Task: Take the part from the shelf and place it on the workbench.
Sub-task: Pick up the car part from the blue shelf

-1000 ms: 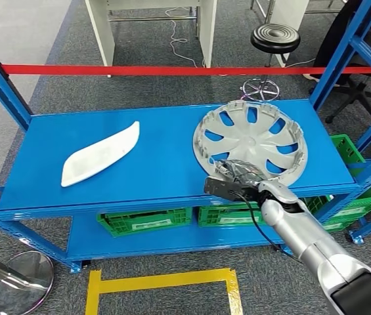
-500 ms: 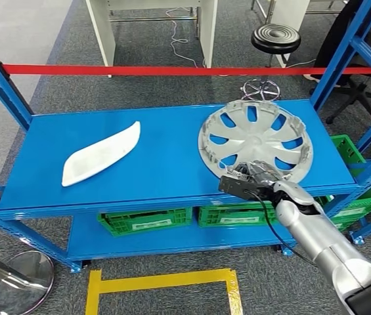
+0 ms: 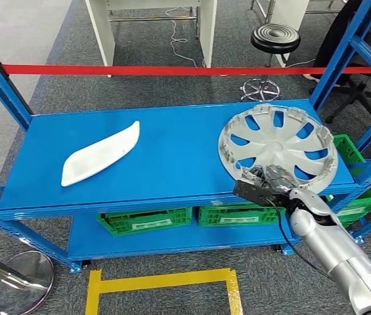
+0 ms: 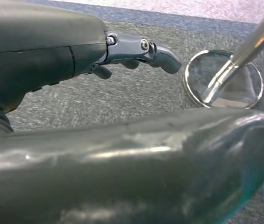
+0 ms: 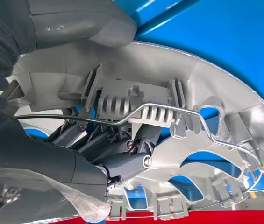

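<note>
- A blue steel shelf stands on grey carpet in front of a red barrier tape, with green crates on its lower level and a black stool beyond.
- The part, a silver wheel cover, lies at the shelf's right end, its near edge at the shelf's front lip and its right edge close to the blue upright.
- The right hand grips the cover's near rim; the right wrist view shows the thumb over one face of the rim and dark fingers hooked in among the clips and wire ring on the other.
- The left hand hangs over the carpet near a chrome stanchion base, fingers loosely extended and holding nothing.
- A white curved trim piece rests well apart, on the shelf's left half.
- Risk, as a judgement: held at one edge only, the wide cover could pivot, sag or slip as it leaves the shelf; its far rim could also catch the upright.
- The head view gives the cover's place on the shelf; the wrist view alone reveals how the fingers hold the rim.
</note>
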